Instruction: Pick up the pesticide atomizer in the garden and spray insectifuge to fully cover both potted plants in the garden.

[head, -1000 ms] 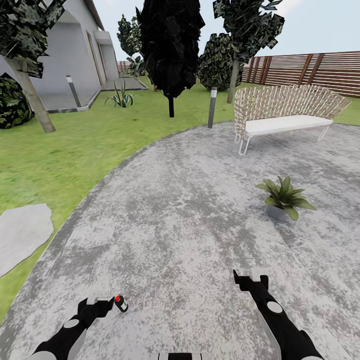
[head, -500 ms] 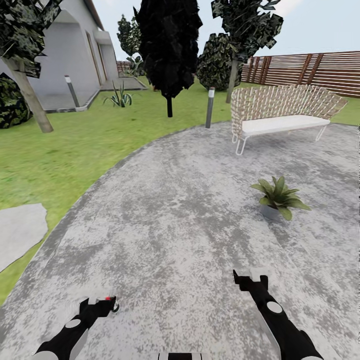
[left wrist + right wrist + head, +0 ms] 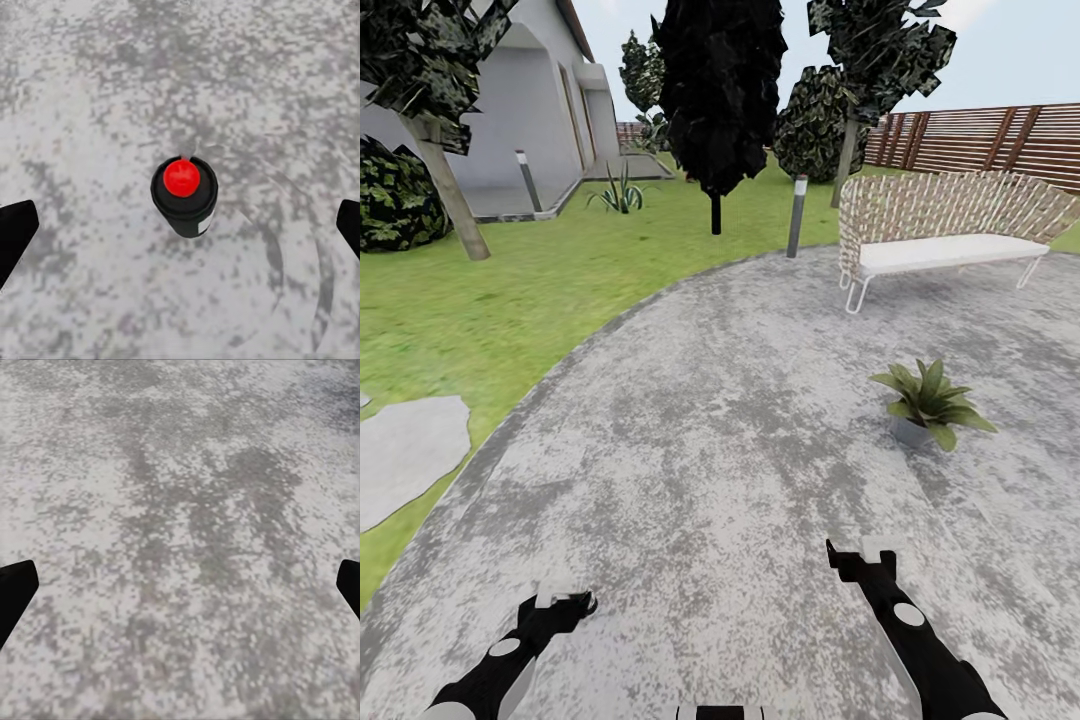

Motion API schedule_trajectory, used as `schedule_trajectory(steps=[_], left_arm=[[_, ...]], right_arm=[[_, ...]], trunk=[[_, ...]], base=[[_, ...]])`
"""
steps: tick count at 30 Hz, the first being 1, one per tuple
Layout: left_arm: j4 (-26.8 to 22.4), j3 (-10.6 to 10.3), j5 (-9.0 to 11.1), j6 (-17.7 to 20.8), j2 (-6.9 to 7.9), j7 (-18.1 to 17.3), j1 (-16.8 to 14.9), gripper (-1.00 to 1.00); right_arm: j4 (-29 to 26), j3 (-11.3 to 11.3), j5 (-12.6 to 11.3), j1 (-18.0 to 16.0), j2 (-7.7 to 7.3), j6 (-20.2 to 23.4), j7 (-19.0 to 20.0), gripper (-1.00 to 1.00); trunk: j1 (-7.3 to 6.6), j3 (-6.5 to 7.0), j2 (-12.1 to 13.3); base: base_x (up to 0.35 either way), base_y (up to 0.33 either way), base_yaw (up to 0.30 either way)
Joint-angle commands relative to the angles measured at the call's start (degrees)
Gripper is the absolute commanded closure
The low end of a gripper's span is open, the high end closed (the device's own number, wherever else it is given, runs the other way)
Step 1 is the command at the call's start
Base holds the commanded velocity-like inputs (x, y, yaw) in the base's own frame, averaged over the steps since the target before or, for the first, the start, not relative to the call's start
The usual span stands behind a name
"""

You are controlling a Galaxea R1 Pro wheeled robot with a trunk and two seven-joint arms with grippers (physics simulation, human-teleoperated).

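The pesticide atomizer [image 3: 184,196] is a small black bottle with a red top. It stands upright on the grey paving, seen from straight above in the left wrist view. My left gripper [image 3: 567,598] hangs over it, open. Its black fingers [image 3: 15,231] stand wide apart on either side and do not touch the bottle. In the head view the gripper hides the bottle. My right gripper [image 3: 860,551] is open over bare paving with nothing between its fingers [image 3: 15,589]. One potted plant [image 3: 932,398], a low green rosette in a grey pot, sits ahead to the right.
A woven bench [image 3: 950,250] with a white seat stands beyond the plant. A bollard light [image 3: 796,215] is at the paving's far edge. Grass [image 3: 490,300] and a stepping stone [image 3: 410,450] lie to the left. A wooden fence [image 3: 1000,140] closes the back right.
The whole head view has shifted, so the camera moved. The atomizer's red top showed just right of my left gripper a second ago and now sits hidden beneath it.
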Motion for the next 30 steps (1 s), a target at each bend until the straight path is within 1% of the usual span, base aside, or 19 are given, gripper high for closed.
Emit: schedule_trajectory(steps=[1, 6, 10, 30], left_arm=[[0.1, 0.5, -0.6, -0.6, 0.05, -0.3, 0.0, -1.00], [0.1, 0.5, -0.6, -2.0, 0.37, -0.3, 0.0, -1.00], [0.1, 0.4, -0.6, -2.1, 0.40, -0.3, 0.1, -1.00], [0.1, 0.3, -0.7, -2.1, 0.41, -0.3, 0.3, -1.00]], right_arm=[[0.0, 0.0, 0.1, 0.0, -0.01, -0.2, 0.0, -1.00], [0.0, 0.0, 0.0, 0.0, -0.01, -0.2, 0.0, -1.00], [0.0, 0.0, 0.0, 0.0, -0.01, -0.2, 0.0, -1.00], [-0.2, -0.1, 0.0, 0.0, -0.01, -0.2, 0.0, -1.00]], trunk=[[-0.01, -0.04, 0.0], [-0.01, -0.04, 0.0], [0.09, -0.94, -0.1], [0.61, -7.02, -0.3]], base=[[0.000, -0.003, 0.008], [0.000, -0.001, 0.002], [0.000, 0.000, 0.000], [0.000, 0.000, 0.000]])
